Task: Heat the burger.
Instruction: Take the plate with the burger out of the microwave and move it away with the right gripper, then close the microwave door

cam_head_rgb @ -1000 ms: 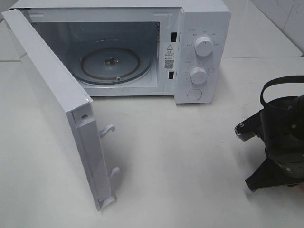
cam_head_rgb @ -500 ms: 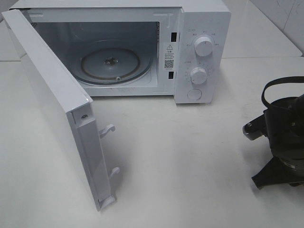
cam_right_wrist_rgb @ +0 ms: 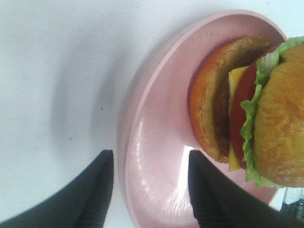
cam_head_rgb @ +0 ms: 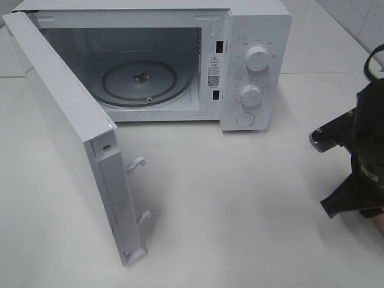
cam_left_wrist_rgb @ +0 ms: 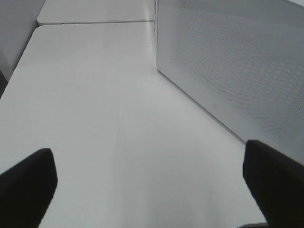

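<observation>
You have a white microwave [cam_head_rgb: 180,60] standing at the back of the white table [cam_head_rgb: 240,198]. Its door [cam_head_rgb: 66,138] hangs wide open to the left side. Inside you can see the round glass plate [cam_head_rgb: 139,81] with nothing on it. Two round knobs [cam_head_rgb: 257,59] sit on the front, one above the other, with a round button [cam_head_rgb: 245,119] under them.

Your right gripper [cam_right_wrist_rgb: 149,190] is near the right edge of the table. Its two black fingers [cam_right_wrist_rgb: 97,190] stand apart, one on each side of the rim of the pink plate [cam_right_wrist_rgb: 156,156]. They do not squeeze the rim; you can see a gap. The burger [cam_right_wrist_rgb: 247,104] lies on that plate, tipped over on its side. You can see its brown bun, green lettuce, a red slice and yellow cheese. From the high camera the plate and burger are hidden behind the black arm [cam_head_rgb: 360,162].

Your left gripper [cam_left_wrist_rgb: 152,190] is wide open and holds nothing. It hovers over the bare table, just beside the dotted outside of the microwave door
</observation>
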Action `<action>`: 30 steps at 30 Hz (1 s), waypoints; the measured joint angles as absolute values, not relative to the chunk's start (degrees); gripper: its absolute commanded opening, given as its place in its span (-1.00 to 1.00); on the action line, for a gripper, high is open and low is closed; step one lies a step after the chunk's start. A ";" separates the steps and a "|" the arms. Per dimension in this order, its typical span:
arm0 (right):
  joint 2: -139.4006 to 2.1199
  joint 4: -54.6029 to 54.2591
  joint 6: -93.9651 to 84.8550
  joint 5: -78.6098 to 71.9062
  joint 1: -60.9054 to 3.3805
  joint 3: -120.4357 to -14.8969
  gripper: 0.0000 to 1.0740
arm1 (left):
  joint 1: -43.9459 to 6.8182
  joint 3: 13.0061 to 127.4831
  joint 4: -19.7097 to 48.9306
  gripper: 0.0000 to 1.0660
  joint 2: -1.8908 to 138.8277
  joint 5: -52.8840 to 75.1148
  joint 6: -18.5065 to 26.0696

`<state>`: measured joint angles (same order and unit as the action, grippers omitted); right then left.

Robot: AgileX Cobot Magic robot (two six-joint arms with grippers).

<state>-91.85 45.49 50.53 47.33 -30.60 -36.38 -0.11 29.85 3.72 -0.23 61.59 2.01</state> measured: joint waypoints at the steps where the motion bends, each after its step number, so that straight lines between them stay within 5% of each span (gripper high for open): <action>1: -88.75 41.94 47.15 47.33 -30.60 -37.13 -0.06 | -0.11 29.85 3.72 0.88 -0.23 61.59 2.01; 10: -75.75 26.53 27.79 46.87 -30.60 -38.96 -0.01 | -0.11 29.85 3.72 0.88 -0.23 61.59 2.01; 20: -63.66 13.41 12.15 46.29 -30.60 -38.96 0.48 | -0.11 29.85 3.72 0.88 -0.23 61.59 2.01; 30: -53.69 10.89 9.17 51.80 -30.60 -38.96 0.42 | -0.11 29.85 3.72 0.88 -0.23 61.59 2.01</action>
